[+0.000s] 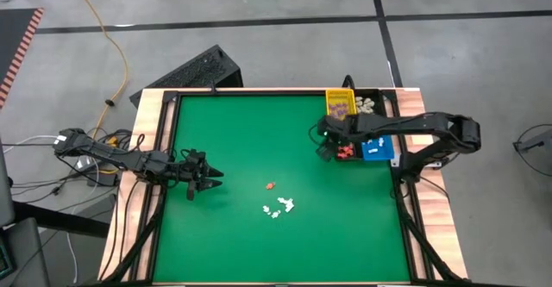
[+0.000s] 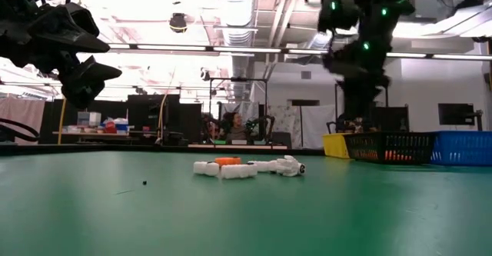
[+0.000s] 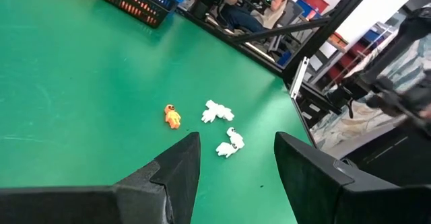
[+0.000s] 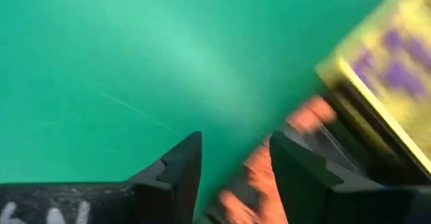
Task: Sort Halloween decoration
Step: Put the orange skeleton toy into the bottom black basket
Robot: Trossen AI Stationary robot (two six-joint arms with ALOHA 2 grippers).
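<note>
Halloween decoration trinkets lie loose on the green table: one orange piece (image 1: 270, 184) (image 3: 172, 116) and a few white ones (image 1: 280, 206) (image 3: 217, 112) near the middle. My left gripper (image 1: 210, 180) (image 3: 237, 136) hovers open and level at the left, pointing toward them. My right gripper (image 1: 325, 149) (image 4: 232, 157) is open and slants down at the edge of the black bin (image 2: 384, 146), which holds orange pieces (image 4: 310, 115). Nothing is clearly held between its fingers.
At the far right stand a yellow bin (image 1: 341, 103) with purple pieces, a blue bin (image 1: 377, 149) and a bin with white pieces (image 1: 369, 104). Wooden rails (image 1: 155, 132) edge the table. People sit in the room beyond (image 2: 234, 125).
</note>
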